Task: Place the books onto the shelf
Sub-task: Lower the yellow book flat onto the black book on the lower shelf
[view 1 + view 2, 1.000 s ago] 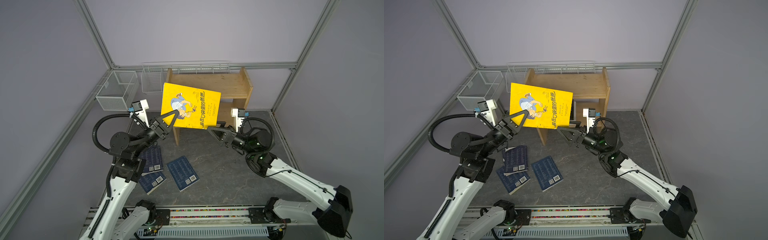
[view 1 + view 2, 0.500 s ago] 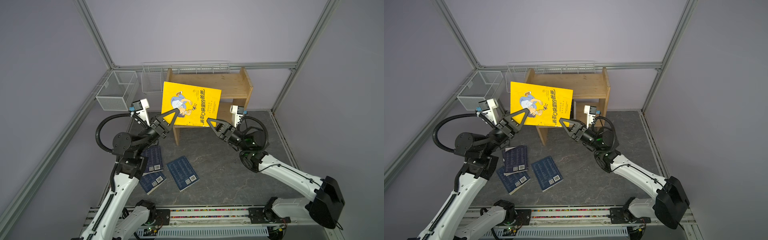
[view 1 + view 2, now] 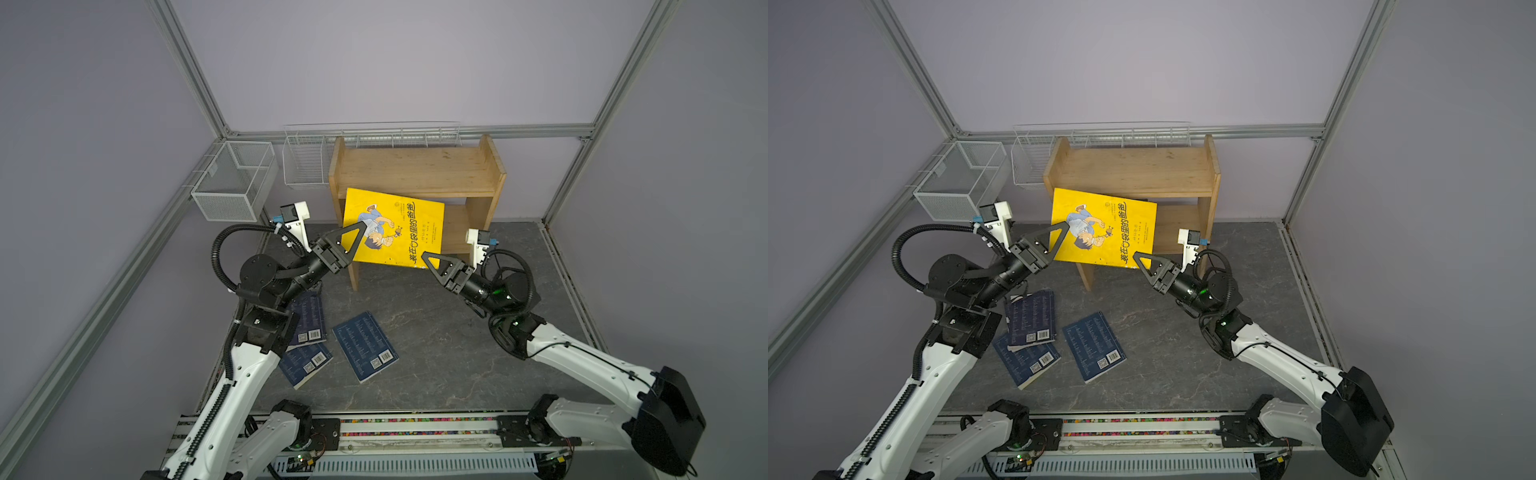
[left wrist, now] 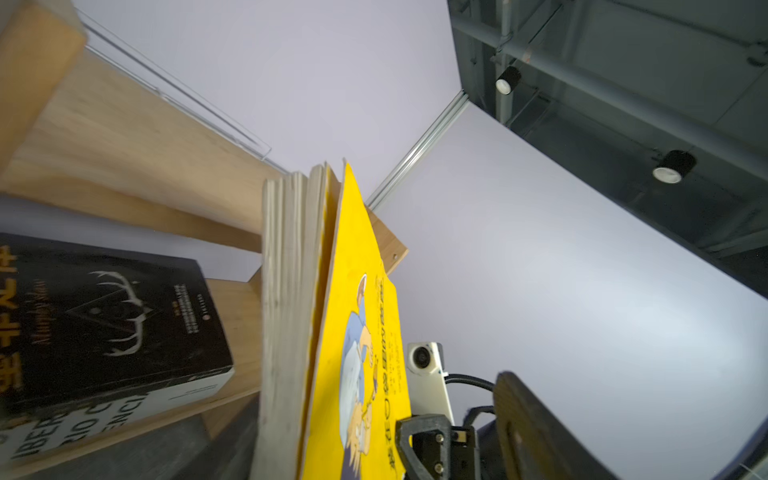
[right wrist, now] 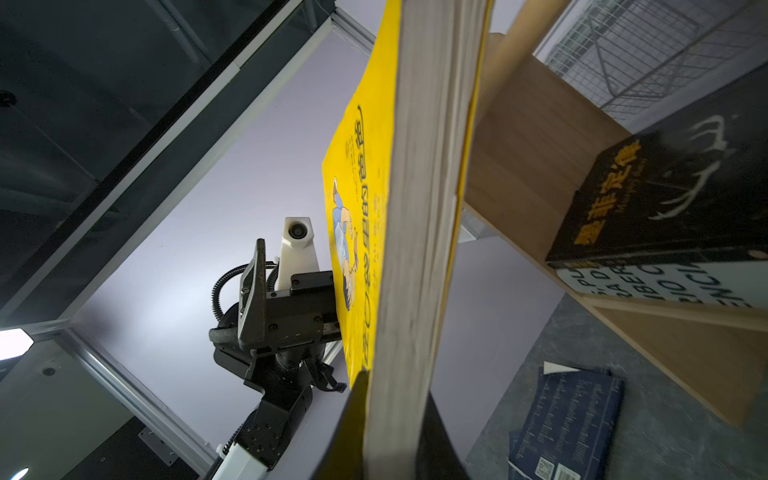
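Transfer of the yellow book [image 3: 395, 226] between arms is taking place in front of the shelf [image 3: 415, 170]. The right tool [image 3: 429, 258] is clamping the book's lower corner; in the right wrist view the page block is sitting pinched between its 2 fingers. The left tool [image 3: 356, 232] is standing with its jaws apart: 1 finger is showing in front of the cover in both top views, and the right wrist view is showing a clear gap between that finger and the cover. The book is hanging upright and slightly tilted, above the bench [image 3: 436, 332] and just ahead of the lower tier's opening.

On the lower tier, a black book [image 4: 104, 316] is lying flat on a white book [image 4: 124, 411]. 3 navy books [image 3: 365, 345] are lying on the bench near the left arm, 2 of them overlapping.

Judged step: shelving book 3 of 6, with the right arm alone carrying the load. The next move is calling for the left tool to back clear of the cover, then for the right arm to carry the book onto a tier. A 1-corner grip is risking sag or swing, so slow motion is advisable.
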Controlling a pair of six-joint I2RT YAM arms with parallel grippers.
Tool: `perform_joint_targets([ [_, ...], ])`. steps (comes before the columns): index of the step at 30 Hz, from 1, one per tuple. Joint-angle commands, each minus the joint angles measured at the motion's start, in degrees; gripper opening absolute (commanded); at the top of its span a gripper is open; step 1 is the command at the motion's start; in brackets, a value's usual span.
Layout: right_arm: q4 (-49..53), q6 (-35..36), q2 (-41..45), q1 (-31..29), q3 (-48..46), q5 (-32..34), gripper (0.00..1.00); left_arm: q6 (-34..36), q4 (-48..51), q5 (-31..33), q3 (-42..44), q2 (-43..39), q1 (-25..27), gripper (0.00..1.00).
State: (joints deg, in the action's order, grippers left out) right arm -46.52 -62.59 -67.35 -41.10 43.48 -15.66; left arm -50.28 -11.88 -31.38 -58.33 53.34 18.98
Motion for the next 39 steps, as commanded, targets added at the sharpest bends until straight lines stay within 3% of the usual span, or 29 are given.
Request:
perform_joint_targets([
  [1, 9.08, 1.01, 3.57, 0.98, -3.0, 3.34, 0.09, 5.8, 6.34, 5.22, -2.26, -3.15, -0.09, 0.82],
  [8, 13.16, 2.79, 9.63, 2.2, -6.24, 6.4, 0.09, 9.02, 14.0, 11.57, -3.09, -3.9, -0.42, 0.83],
  [18, 13.08, 4.88, 9.42, 5.21, -3.39, 5.65, 0.09, 9.89, 16.92, 13.81, -3.29, -4.45, -0.46, 0.83],
  [24, 12.05, 3.32, 5.69, 6.63, -0.41, 4.05, 0.09, 11.49, 18.09, 14.43, -2.94, -4.98, -0.51, 0.83],
  [29, 12.39, 2.06, -0.1, 9.06, 5.12, -0.97, 0.1, 18.12, 21.34, 15.29, -2.5, -5.23, -0.57, 0.86],
  [39, 10.05, -1.39, -10.55, 11.3, 15.0, -4.45, 0.1, 24.56, 26.69, 22.95, -0.61, -4.33, -0.95, 0.92],
])
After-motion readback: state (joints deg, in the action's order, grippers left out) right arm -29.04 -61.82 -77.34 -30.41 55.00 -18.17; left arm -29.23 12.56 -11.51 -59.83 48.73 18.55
